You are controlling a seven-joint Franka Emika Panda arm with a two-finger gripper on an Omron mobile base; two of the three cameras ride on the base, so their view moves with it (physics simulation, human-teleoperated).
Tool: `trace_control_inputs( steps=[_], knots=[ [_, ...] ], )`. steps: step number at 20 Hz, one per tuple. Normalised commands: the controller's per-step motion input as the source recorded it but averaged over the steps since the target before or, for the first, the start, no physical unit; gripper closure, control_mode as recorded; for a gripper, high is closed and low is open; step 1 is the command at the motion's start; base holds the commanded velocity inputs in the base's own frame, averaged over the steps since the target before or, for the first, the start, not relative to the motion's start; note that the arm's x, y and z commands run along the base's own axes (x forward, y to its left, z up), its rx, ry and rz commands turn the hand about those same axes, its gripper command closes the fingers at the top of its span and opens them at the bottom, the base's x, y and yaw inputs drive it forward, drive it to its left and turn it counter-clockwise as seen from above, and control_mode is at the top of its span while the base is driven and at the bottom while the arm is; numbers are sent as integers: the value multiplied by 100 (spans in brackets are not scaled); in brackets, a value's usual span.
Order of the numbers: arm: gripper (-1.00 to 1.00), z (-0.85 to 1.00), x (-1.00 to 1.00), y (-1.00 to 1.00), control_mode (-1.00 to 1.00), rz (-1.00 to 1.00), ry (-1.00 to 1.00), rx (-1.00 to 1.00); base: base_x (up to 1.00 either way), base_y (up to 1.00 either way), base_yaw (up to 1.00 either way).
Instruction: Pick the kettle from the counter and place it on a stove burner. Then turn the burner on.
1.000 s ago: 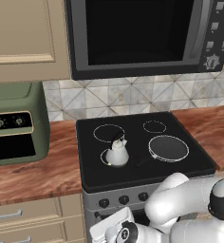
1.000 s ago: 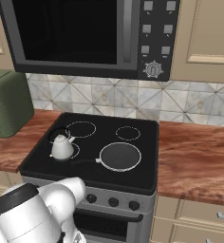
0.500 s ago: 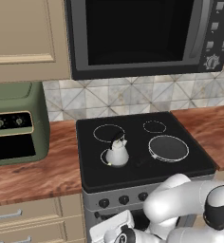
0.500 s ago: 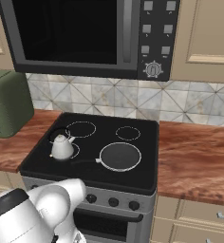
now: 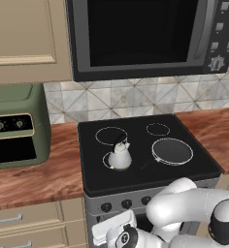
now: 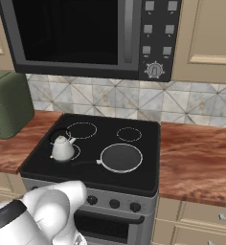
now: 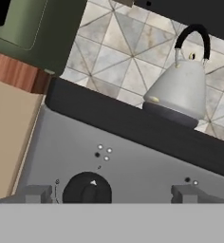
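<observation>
The kettle [image 5: 120, 157] is seen standing upright on the front-left stove burner [image 6: 74, 152] of the black glass cooktop [image 5: 184, 172], so the placing part of the task is judged to be done and the switching-on to be what remains. In the right base view the kettle [image 6: 62, 149] sits on the near left ring, with the larger grey-filled burner [image 6: 121, 157] just beside it to the right and the green oven [image 6: 8, 103] well apart on the counter [image 6: 196, 162] to the left. Its short spout is turned toward the back of the cooktop and slightly to the right in both base views, and its thin black handle arches over the dome; being round, it has no marked long axis other than its upright one. In the hand view the gripper [image 7: 107, 194] is held low in front of the stove's grey control panel [image 7: 147, 171], its two finger tips [image 7: 36, 193] standing wide apart with nothing between them. A dark knob [image 7: 87, 191] lies between the tips, closer to the tip on the left side of that view, and the kettle [image 7: 178, 90] is seen above and beyond the panel, toward the upper right of that view. The coming move is judged to turn on this: the knob is straight ahead of the open jaws and slightly off centre, so a small sideways correction is probably needed before closing on it. Whether this knob governs the kettle's burner cannot be told from the small markings beside it.
</observation>
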Motion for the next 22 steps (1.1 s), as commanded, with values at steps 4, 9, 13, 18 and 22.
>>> trace_control_inputs(
  steps=[4,9,13,18,22],
  knots=[
    [-100,-9,7,-56,-100,0,0,18,0,0,0],
    [-100,-3,47,-9,-100,0,0,11,0,0,0],
    [-100,0,47,0,-100,0,0,5,0,0,0],
    [-100,-6,42,0,-100,0,0,1,0,0,0],
    [-100,-53,20,0,-100,0,4,0,0,0,0]
  ],
)
